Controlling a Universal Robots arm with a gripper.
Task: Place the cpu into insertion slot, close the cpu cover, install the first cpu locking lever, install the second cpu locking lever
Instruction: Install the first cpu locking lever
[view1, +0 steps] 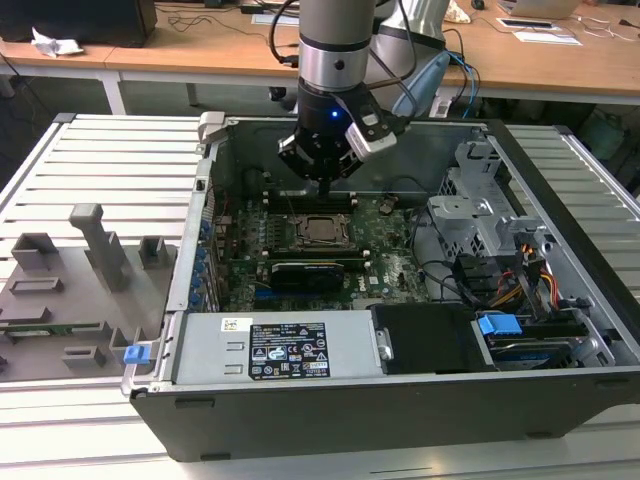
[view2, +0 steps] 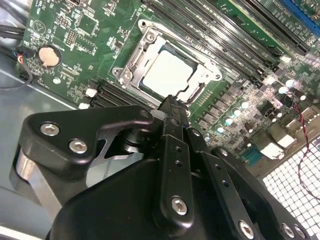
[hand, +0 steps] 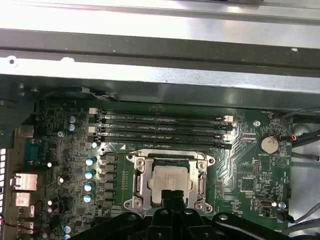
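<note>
One chip is what we are watching: the cpu (hand: 171, 183) is lying flat in the insertion slot (hand: 172, 161) with the cpu cover (hand: 141, 180) lying down around its face. In the exterior view the gripper (view1: 325, 182) is hanging at the socket's twelve o'clock, just above the board, its fingers pressed together with nothing between them. We are judging the chip light, stiff and slick-faced over fragile pins, so any hold belongs on its opposite edges, while the thin metal cover is best pushed at its frame.
</note>
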